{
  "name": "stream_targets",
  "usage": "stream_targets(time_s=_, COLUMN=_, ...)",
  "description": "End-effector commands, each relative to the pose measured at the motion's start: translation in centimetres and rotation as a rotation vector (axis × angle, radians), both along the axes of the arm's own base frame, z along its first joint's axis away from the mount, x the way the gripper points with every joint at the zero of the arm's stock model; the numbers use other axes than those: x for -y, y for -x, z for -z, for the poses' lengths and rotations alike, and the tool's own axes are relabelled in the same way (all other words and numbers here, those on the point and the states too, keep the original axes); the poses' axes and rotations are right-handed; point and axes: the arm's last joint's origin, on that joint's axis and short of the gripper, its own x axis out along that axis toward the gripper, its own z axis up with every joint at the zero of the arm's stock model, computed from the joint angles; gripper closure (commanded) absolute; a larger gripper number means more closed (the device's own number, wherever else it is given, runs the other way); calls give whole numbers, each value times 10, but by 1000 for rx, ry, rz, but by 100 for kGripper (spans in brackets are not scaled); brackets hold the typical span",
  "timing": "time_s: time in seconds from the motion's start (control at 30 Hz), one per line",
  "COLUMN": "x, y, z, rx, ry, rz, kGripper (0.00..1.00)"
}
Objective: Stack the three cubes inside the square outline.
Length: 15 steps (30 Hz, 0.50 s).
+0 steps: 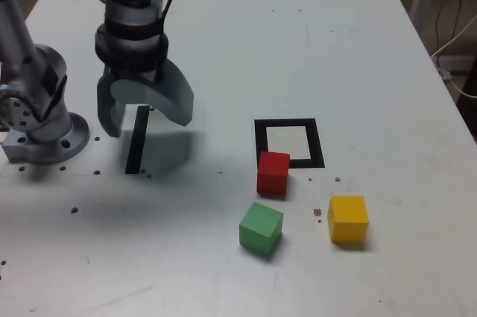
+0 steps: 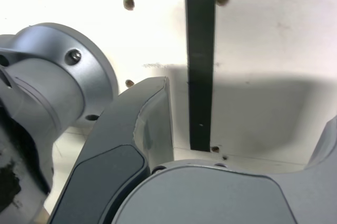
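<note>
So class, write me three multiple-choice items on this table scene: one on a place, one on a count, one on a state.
1. Which cube touches the outline?
A red
B green
C yellow

2. How many cubes are stacked?
A two
B none
C three

3. The gripper is:
A shut on a cube
B open, empty
C shut, empty

Answers:
1 A: the red cube sits on the outline's near edge; green and yellow lie apart.
2 B: each rests on the table.
3 B: its fingers stand apart over the black strip.
</note>
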Motion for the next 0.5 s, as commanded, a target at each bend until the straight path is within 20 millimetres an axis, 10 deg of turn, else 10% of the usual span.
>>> stream_targets(time_s=0.0, x=4, y=-9, z=-1, rx=-5, ry=4, rz=19, kGripper=1)
stream_targets(time_s=0.47, x=25, y=-42, z=-18, rx=12, ry=7, rz=106, kGripper=1)
